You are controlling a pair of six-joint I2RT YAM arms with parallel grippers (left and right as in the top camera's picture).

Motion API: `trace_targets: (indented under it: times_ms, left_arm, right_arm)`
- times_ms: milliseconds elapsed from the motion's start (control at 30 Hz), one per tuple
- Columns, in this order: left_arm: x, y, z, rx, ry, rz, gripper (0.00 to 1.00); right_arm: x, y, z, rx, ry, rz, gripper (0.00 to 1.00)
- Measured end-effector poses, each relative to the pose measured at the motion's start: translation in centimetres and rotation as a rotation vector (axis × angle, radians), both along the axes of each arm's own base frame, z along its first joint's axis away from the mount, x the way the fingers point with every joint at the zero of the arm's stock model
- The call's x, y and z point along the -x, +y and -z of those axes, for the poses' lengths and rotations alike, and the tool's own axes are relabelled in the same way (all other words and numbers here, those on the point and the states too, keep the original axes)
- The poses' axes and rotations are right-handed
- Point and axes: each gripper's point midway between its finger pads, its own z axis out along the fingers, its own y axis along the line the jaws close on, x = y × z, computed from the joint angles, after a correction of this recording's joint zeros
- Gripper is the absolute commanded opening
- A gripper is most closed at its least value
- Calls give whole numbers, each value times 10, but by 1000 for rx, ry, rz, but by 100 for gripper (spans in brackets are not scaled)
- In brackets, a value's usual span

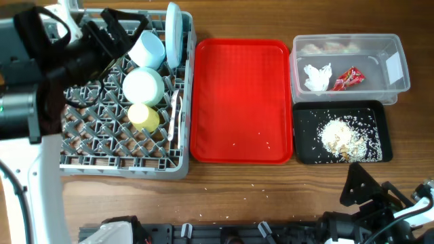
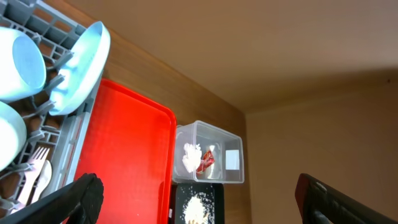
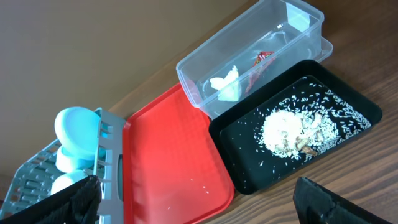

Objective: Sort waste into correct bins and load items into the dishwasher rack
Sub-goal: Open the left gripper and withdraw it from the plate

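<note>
The grey dishwasher rack [image 1: 122,166] at the left holds an upright blue plate [image 1: 174,34], two blue bowls [image 1: 148,49], a yellow cup [image 1: 144,116] and a white fork and spoon [image 1: 175,112]. The clear tub [image 1: 346,38] holds the white napkin [image 1: 317,76] and red wrapper [image 1: 347,78]. The black tray [image 1: 305,142] holds rice crumbs [image 1: 342,135]. My left gripper [image 1: 125,27] is open and empty above the rack's far edge. My right gripper [image 1: 363,186] is open and empty near the table's front right. Both show open in the wrist views [image 2: 199,202] [image 3: 199,202].
The flat red serving tray [image 1: 237,88] lies between the rack and the bins, with a few stray rice grains [image 1: 264,144] on it. More grains [image 1: 254,186] lie on the wooden table in front of it.
</note>
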Motion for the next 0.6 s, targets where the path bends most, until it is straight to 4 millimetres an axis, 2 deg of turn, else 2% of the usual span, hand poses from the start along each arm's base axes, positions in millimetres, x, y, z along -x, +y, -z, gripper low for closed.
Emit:
trace_targets:
  times_ms: [100, 600]
  left_arm:
    - [5, 0, -1, -2, 3, -4, 100]
    - [5, 1, -1, -3, 4, -6, 100]
  right_arm:
    - [0, 0, 0, 0, 0, 0, 99]
    - [0, 0, 0, 0, 0, 0, 100]
